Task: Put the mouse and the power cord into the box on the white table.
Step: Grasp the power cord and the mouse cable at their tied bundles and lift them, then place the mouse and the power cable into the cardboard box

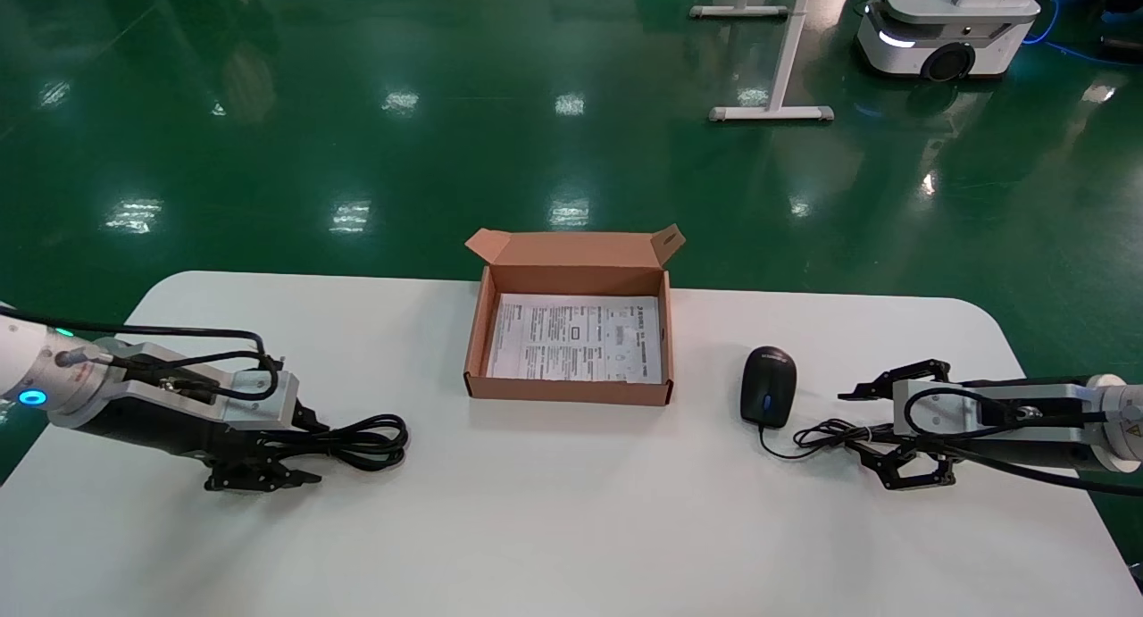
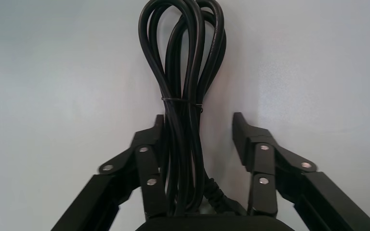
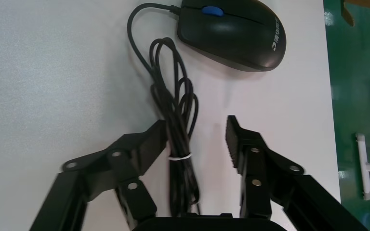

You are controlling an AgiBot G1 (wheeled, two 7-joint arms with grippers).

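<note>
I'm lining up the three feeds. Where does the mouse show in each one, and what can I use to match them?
Head view: the mouse lies on the white table, between the box and the right gripper.
Left wrist view: not in it.
Right wrist view: the mouse lies beyond the open fingers, near the table edge.
Shared landmark: the mouse's bundled wire, running between the right gripper's fingers.

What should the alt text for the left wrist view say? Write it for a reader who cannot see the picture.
The left claw is open astride a thick black power cord bundled in a long looped coil, which lies between its black fingers on the plain white table. A thin tie cinches the coil just beyond the fingertips.
</note>
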